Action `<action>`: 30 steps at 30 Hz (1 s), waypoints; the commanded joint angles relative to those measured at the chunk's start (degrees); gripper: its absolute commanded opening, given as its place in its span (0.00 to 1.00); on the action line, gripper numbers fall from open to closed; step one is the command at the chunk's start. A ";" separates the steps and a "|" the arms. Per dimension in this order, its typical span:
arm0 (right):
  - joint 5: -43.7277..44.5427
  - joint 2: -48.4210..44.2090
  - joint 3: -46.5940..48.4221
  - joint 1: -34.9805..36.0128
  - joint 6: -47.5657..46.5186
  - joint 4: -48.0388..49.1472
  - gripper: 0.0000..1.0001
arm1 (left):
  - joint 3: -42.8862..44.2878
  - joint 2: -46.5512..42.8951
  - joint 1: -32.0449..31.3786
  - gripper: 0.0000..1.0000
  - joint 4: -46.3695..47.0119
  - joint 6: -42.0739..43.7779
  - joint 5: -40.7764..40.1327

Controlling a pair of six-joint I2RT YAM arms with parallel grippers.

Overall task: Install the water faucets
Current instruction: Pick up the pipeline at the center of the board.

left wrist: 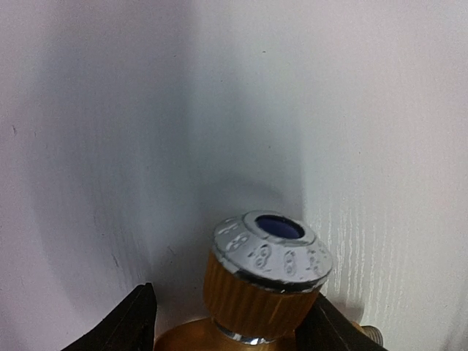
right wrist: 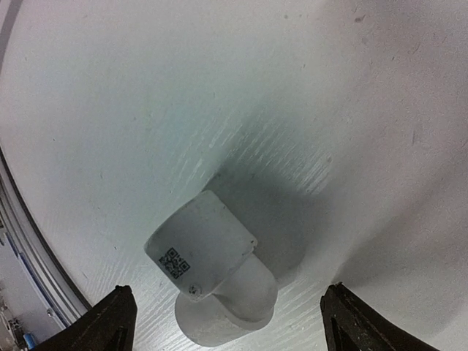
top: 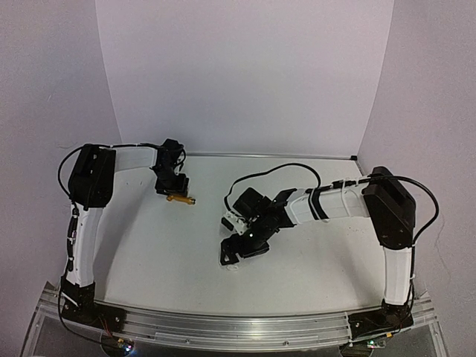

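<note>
An orange-yellow water faucet (top: 181, 198) lies on the white table at the back left. In the left wrist view its ribbed orange knob (left wrist: 256, 292), with a silver cap and a blue centre, points up. My left gripper (left wrist: 230, 296) is open around that knob. One black finger (left wrist: 329, 329) sits against the knob's right side, and the other finger (left wrist: 135, 322) stands apart on the left. My right gripper (right wrist: 228, 290) is open near the table's middle, its fingers (right wrist: 110, 322) wide on either side of a white pipe fitting (right wrist: 219, 281) and not touching it.
The white fitting carries a small printed code square and lies on the table under the right gripper (top: 236, 253). An aluminium rail (top: 238, 323) runs along the near edge. White walls close in the back and sides.
</note>
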 commanded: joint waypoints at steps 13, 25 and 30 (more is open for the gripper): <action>15.91 2.98 5.27 2.39 0.81 -7.32 0.74 | 0.96 0.69 -1.13 0.66 -0.12 -2.08 -5.02; 9.63 4.21 3.33 2.62 -6.91 1.39 0.64 | -4.22 -12.74 -1.19 0.84 -0.13 -2.67 -5.22; 10.04 4.54 1.87 2.63 -10.87 5.30 0.57 | -8.89 -21.15 -1.09 0.87 0.02 -3.72 -0.74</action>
